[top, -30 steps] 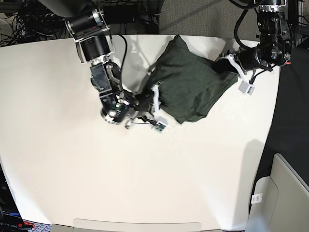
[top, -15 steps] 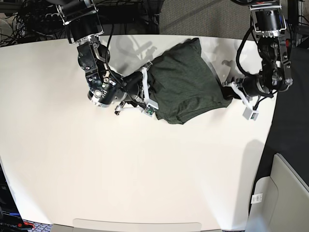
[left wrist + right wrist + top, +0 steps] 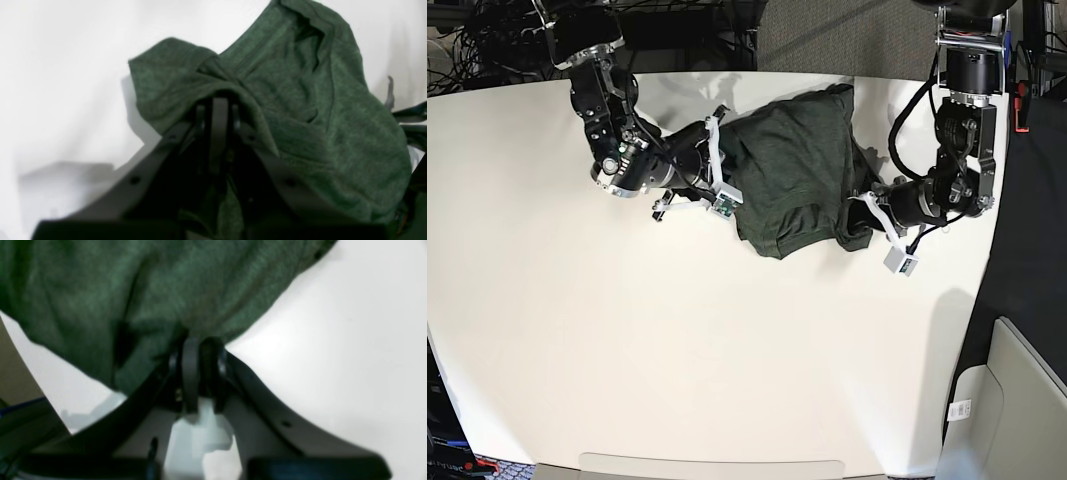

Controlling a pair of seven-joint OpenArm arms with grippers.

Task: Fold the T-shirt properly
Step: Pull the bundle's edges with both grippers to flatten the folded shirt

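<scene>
left gripper (image 3: pixel 859 222) clamps T-shirt (image 3: pixel 792 170) | right gripper (image 3: pixel 727 175) seemingly likewise, reaching inward

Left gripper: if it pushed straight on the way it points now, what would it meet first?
The T-shirt itself. The left gripper is shut on a fold of it, and the bunched cloth lies directly ahead. The right gripper sits beyond, though depth is unclear.

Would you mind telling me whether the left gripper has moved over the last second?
Yes. The left gripper, shut on the T-shirt, has moved from near the table's far edge toward its middle.
</scene>
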